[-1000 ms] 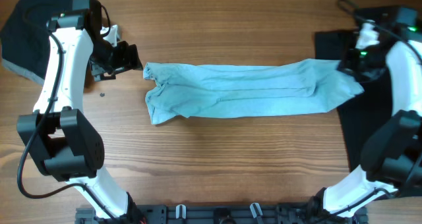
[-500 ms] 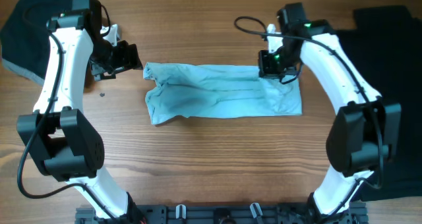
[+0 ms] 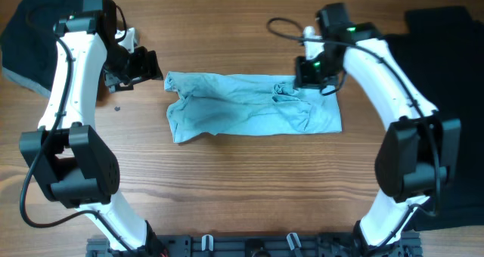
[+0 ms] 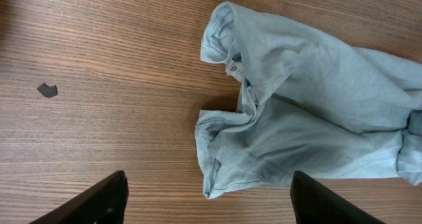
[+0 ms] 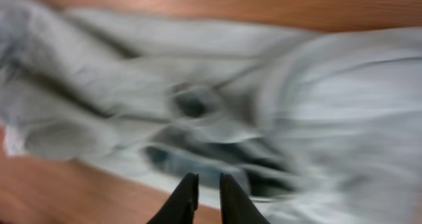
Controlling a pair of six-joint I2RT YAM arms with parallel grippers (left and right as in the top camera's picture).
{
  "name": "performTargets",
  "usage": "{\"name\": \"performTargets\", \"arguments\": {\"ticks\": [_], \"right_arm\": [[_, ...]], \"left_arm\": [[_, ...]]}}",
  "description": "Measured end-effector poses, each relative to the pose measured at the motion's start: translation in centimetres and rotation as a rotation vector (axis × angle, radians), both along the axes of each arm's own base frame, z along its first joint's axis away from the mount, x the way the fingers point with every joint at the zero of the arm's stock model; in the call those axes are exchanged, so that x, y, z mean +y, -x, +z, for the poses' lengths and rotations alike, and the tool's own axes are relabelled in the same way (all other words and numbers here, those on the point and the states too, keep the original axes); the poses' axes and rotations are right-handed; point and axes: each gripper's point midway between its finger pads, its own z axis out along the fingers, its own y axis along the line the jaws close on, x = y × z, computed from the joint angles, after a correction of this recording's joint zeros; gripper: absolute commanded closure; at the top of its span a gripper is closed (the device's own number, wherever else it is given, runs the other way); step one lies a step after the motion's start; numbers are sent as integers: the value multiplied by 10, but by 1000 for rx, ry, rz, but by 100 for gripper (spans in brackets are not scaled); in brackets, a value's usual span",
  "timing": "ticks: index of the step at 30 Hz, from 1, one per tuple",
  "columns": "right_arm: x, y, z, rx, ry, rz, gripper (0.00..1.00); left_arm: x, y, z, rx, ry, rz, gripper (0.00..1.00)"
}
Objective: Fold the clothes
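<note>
The pale blue-green T-shirt [image 3: 242,106] lies across the middle of the table as a narrow band, its right end doubled over to the left and bunched [image 3: 286,92]. My right gripper [image 3: 310,74] is low over that bunch. In the blurred right wrist view its fingers [image 5: 205,184] are almost together above the fabric [image 5: 316,105]. My left gripper [image 3: 151,64] is open and empty just left of the shirt's collar end. The left wrist view shows its fingers [image 4: 211,204] wide apart over the shirt's left end [image 4: 310,118].
A black garment with a grey edge [image 3: 30,30] lies at the far left corner. A large black T-shirt [image 3: 446,98] covers the right side of the table. A small dark speck [image 4: 47,89] sits on the wood near my left gripper.
My right gripper carried the shirt's right end far to the left, folding it over; the fabric has since bunched under it. The left arm has not moved.
</note>
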Motion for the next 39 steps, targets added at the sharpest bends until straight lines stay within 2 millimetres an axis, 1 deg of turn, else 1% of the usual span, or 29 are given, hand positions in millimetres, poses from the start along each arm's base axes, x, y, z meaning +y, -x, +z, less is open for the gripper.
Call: {"name": "performTargets", "arguments": {"ticks": [2,4,5,7,8,9,10,12,13,14,15,16,17,18,19,20,22,24,26,28,29,31,32,33,34,36,37,39], "right_arm": [[-29,-10,-1,-14,10,-70,90],[-47,-11,-10,-10,23,-114,91],[-49,-9,-18,-6,25,-117,92],[-45,4,-40,22,29,-104,93],[-35,21,-57,66,18,-69,95],[-20,39,-67,105,-16,-8,96],[-6,50,-68,126,-64,51,96],[25,78,-61,181,-170,197,96],[41,95,-55,213,-226,276,96],[63,111,-47,223,-288,380,95],[76,117,-42,205,-311,443,94],[82,115,-39,170,-314,469,94],[82,103,-34,100,-285,466,90],[76,89,-30,47,-242,428,87],[60,69,-23,-12,-167,339,83],[47,57,-18,-48,-123,274,83],[22,39,-14,-81,-65,164,91],[-9,24,-19,-81,-10,21,95],[-14,21,-25,-63,0,-31,96],[-5,18,-41,-36,-12,-42,96],[5,14,-47,-39,-33,-35,95],[32,7,-59,-50,-95,3,94],[52,1,-60,-87,-140,42,94],[69,-7,-56,-147,-175,83,93],[87,-21,-45,-243,-212,129,92],[103,-30,-31,-321,-236,171,89],[104,-28,-26,-326,-235,179,87],[92,-18,-18,-291,-210,168,85]], "left_arm": [[0,-2,0,-7,-1,0,23],[0,-3,0,-11,-1,0,23],[0,-3,0,-11,-1,0,23],[0,-3,0,-14,-1,0,24],[0,-3,0,-14,-1,0,24],[0,-3,0,-14,-1,0,25],[0,-3,0,-13,-1,0,25],[0,-3,0,-14,-1,0,26],[0,-3,0,-14,-1,0,26],[0,-3,0,-13,-1,0,26],[0,-3,0,-14,-1,0,26],[0,-3,0,-13,-1,0,25],[0,-3,0,-14,-1,0,25],[0,-3,0,-14,-1,0,25],[0,-3,0,-14,-1,0,25],[0,-3,0,-14,-1,0,25],[0,-3,0,-14,-1,0,25],[0,-3,0,-14,-1,0,25],[0,-3,0,-14,-1,0,25],[0,-4,0,-15,-1,0,25],[0,-4,0,-16,-1,0,25],[0,-4,0,-18,-1,0,25],[0,-4,1,-19,-2,0,25],[0,-5,0,-19,-2,0,25],[0,-5,1,-21,-1,0,25],[0,-5,1,-22,-2,0,25],[0,-5,0,-21,-1,0,25],[0,-3,0,-14,-1,0,24]]}}
